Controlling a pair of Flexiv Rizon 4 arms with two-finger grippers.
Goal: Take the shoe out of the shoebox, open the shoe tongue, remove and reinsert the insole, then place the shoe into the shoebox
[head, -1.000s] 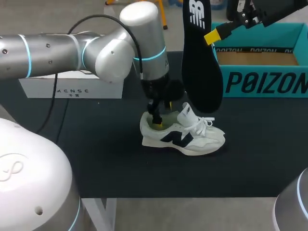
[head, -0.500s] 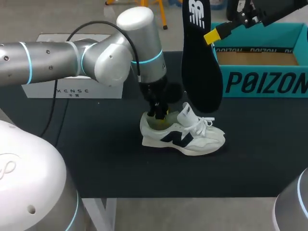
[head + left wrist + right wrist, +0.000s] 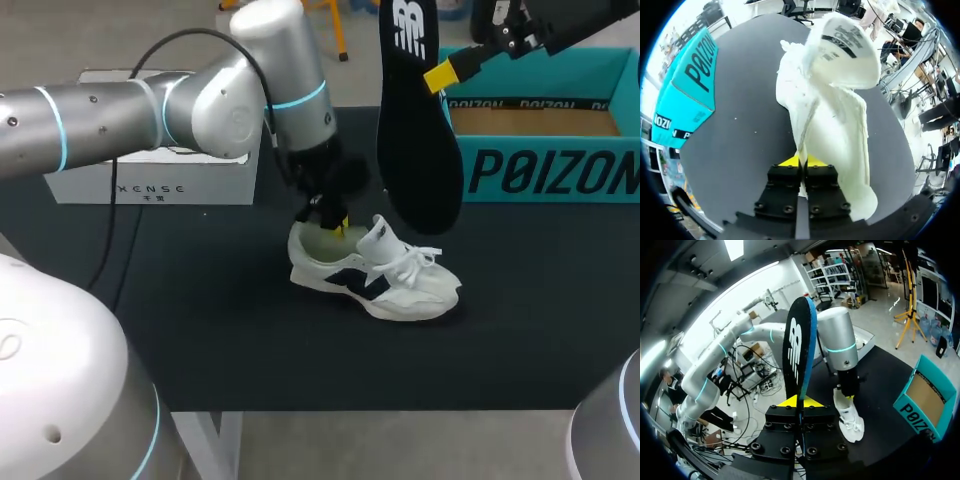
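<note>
A white sneaker [image 3: 385,275] with a dark side logo lies on the black table mat, toe to the right. My left gripper [image 3: 335,222] is at its heel opening, shut on the thin collar edge. In the left wrist view the shoe [image 3: 827,115] stretches ahead of the closed fingers [image 3: 802,162], its tongue raised at the far end. High above the shoe, my right gripper [image 3: 447,72] is shut on the edge of the black insole [image 3: 415,130], which hangs upright. The right wrist view shows the insole [image 3: 799,347] standing on edge between the gripper's [image 3: 800,401] fingers, with the sneaker [image 3: 850,417] far below.
The open teal shoebox [image 3: 545,170] stands at the back right of the mat, its cardboard bottom showing. A white box [image 3: 150,182] lies at the back left behind my left arm. The teal box [image 3: 687,82] is also beside the shoe in the left wrist view.
My left gripper has shut on the shoe's heel collar. The arm has moved a little on the level, and the shoe has shifted slightly with it. The right arm and insole have not moved.
</note>
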